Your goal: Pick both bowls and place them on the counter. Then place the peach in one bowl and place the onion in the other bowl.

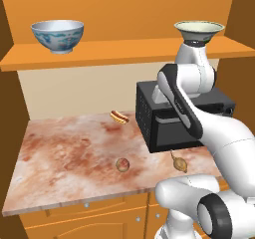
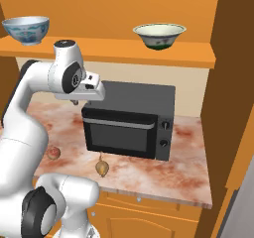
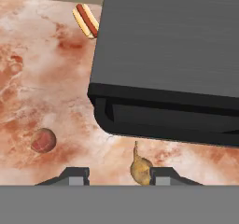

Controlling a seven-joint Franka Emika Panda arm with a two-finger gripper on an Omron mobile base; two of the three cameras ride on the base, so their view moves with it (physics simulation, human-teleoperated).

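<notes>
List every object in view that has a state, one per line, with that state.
white and blue bowl: upright on the shelf, empty.
cream bowl: upright on the shelf.
peach: loose on the counter.
onion: lying on the counter before the microwave.
microwave: door closed.
hot dog: lying on the counter.
hand: open, empty.

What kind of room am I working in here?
A rendered kitchen, most likely: a marbled stone counter over orange cabinets, a black microwave on it, and bowls on a wooden shelf above.
</notes>
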